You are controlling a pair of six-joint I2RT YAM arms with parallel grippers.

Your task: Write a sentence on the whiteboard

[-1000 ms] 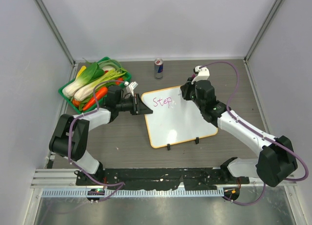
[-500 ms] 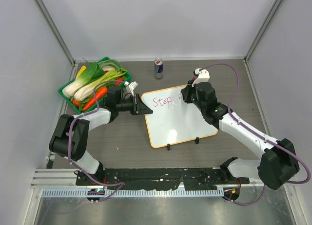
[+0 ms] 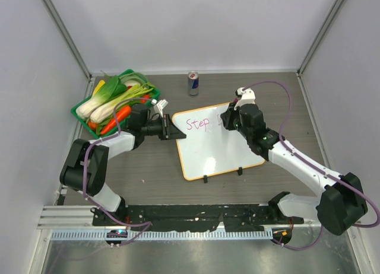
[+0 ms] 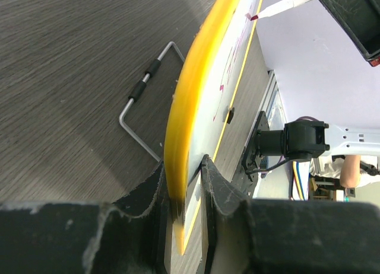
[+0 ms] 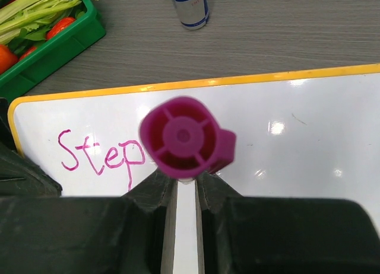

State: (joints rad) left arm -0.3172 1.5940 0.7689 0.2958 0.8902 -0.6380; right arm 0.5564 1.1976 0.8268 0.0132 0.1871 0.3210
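Observation:
The whiteboard (image 3: 217, 149) lies tilted on the table, orange-rimmed, with only the pink word "Step" (image 3: 198, 124) and part of the next character of the sentence written near its far left corner. My left gripper (image 3: 172, 133) is shut on the board's left edge, and the left wrist view shows the yellow rim (image 4: 190, 96) pinched between the jaws of the left gripper (image 4: 189, 185). My right gripper (image 3: 230, 120) hovers over the board just right of "Step" (image 5: 98, 155). It is shut on a magenta-capped marker (image 5: 185, 137), whose tip is hidden under its own barrel in that view.
A green basket (image 3: 85, 117) of vegetables sits at the far left. A drink can (image 3: 193, 83) stands behind the board. Two black clips (image 3: 204, 179) sit on the board's near edge. A wire stand (image 4: 145, 90) shows beneath the board.
My right gripper has shifted slightly nearer with the marker, just right of the end of "Step". The left arm and the board have not moved.

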